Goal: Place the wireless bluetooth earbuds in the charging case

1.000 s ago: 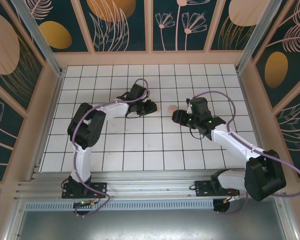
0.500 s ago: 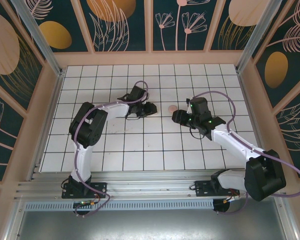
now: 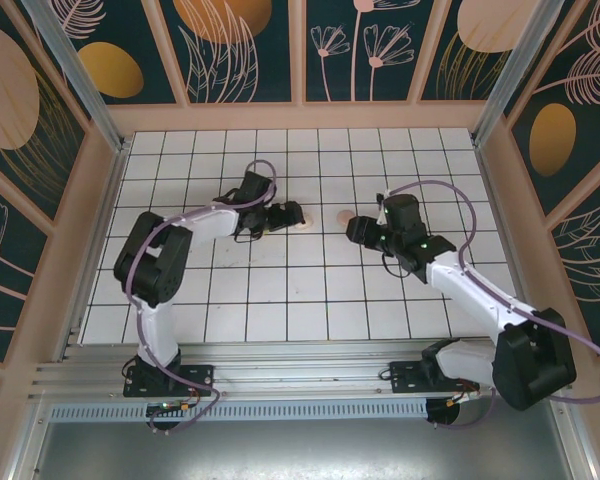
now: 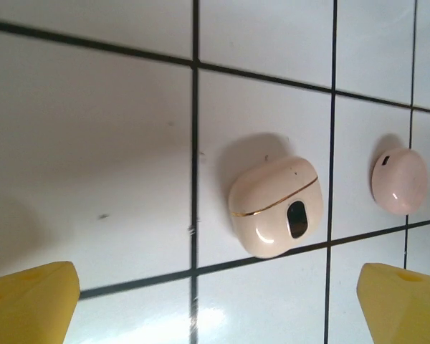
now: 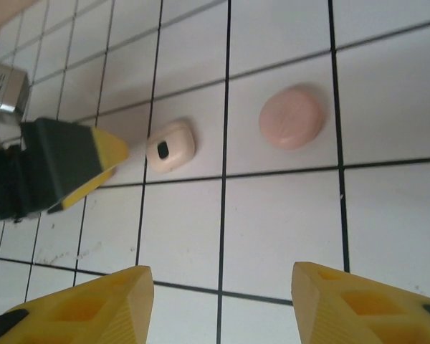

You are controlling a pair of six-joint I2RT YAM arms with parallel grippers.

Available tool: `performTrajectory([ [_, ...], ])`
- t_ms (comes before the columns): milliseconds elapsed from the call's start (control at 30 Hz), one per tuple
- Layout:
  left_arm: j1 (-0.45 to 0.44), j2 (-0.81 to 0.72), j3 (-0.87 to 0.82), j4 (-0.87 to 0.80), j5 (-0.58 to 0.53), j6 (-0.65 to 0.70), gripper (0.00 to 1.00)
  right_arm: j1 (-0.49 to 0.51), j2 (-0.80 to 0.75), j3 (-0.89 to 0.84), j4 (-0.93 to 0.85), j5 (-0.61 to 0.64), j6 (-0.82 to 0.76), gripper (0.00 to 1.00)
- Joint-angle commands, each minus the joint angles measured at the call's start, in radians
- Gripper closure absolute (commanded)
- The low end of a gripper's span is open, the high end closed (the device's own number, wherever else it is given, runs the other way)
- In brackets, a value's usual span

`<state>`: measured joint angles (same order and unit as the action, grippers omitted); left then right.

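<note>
the beige case lies on the table (image 5: 287, 229), apparently shut, its gold seam plain to see. a pink piece sits just right of the case. left jaws stand wide farther left; right jaws stand wide near the pink piece, both empty.

This is a robot test cell, a lab rig rather than a home or a shop. A white table (image 3: 240, 300) ruled with a black square grid sits inside a boxed enclosure. Wall panels (image 3: 380, 50) printed with dark teal plant motifs and orange ovals close it on three sides. They are set in pale wooden framing (image 3: 300, 117), with bare aluminium posts (image 3: 75, 70) at the far corners. The left arm (image 3: 155, 265) and the right arm (image 3: 475, 290) are bolted to a slotted aluminium rail (image 3: 300, 378) along the near edge.
</note>
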<state>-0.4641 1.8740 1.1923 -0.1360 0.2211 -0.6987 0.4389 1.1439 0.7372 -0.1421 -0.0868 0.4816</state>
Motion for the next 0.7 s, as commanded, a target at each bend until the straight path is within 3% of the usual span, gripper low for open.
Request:
performTrajectory([
  [0, 0.028, -0.145, -0.058, -0.024, -0.127, 0.055, 0.01, -0.035, -0.096, -0.065, 0.085, 0.162, -0.019, 0.31],
  [33, 0.039, -0.19, -0.077, -0.024, -0.157, 0.068, 0.01, -0.046, -0.12, -0.086, 0.102, 0.195, -0.018, 0.02],
  [233, 0.131, -0.567, -0.321, 0.135, -0.479, 0.119, 0.01, -0.159, -0.243, -0.244, 0.293, 0.312, -0.06, 0.01],
  [400, 0.154, -0.827, -0.583, 0.375, -0.846, 0.26, 0.01, -0.298, -0.184, -0.337, 0.46, 0.28, -0.103, 0.01],
  [600, 0.207, -0.864, -0.812, 0.655, -0.988, 0.407, 0.01, -0.399, -0.028, -0.361, 0.616, 0.261, -0.204, 0.01],
  [667, 0.238, -0.836, -0.906, 0.819, -0.998, 0.429, 0.01, -0.411, 0.034, -0.336, 0.664, 0.25, -0.252, 0.01],
])
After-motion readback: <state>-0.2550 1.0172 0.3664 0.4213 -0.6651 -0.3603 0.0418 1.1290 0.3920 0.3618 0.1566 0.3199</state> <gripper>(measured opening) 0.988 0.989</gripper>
